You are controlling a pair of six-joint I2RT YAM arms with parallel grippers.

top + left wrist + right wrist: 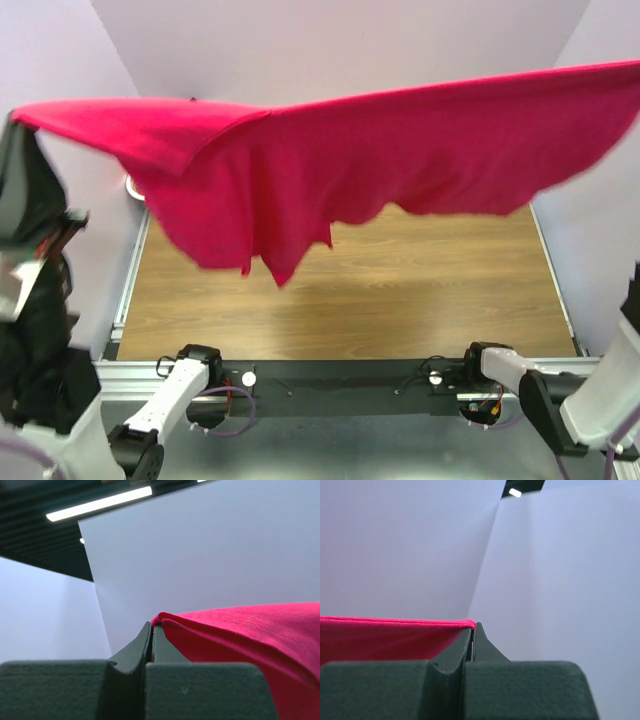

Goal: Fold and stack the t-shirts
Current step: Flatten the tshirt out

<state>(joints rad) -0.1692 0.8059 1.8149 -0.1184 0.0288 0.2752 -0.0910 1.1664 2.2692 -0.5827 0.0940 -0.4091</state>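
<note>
Pinkish-red t-shirt [380, 150] fills the upper half of the top view, stretched in the air from the upper left corner to the right edge. It sags in the middle. Lowest flap hangs at centre-left, above the table [400, 290] and not touching it. One part folds over itself at upper left, probably a sleeve, hard to be sure.

Wooden table takes the middle of the frame, with a dark rail [340, 385] along its near edge at the bottom.

Left arm [30, 260] rises along the left edge, blurred, up to the shirt's left end. Right arm [600, 390] sits at lower right and runs out of frame.

Left gripper [152, 630], left wrist view: jaws pressed together, clamped on a fold of the t-shirt, cloth spilling to the lower right of that frame.

Right gripper [472, 630], right wrist view: jaws pressed together, pinching the shirt's edge, which comes in taut from the left of the frame to the fingertips.

Small white object [133, 187] peeks out under the cloth at left, mostly hidden.
</note>
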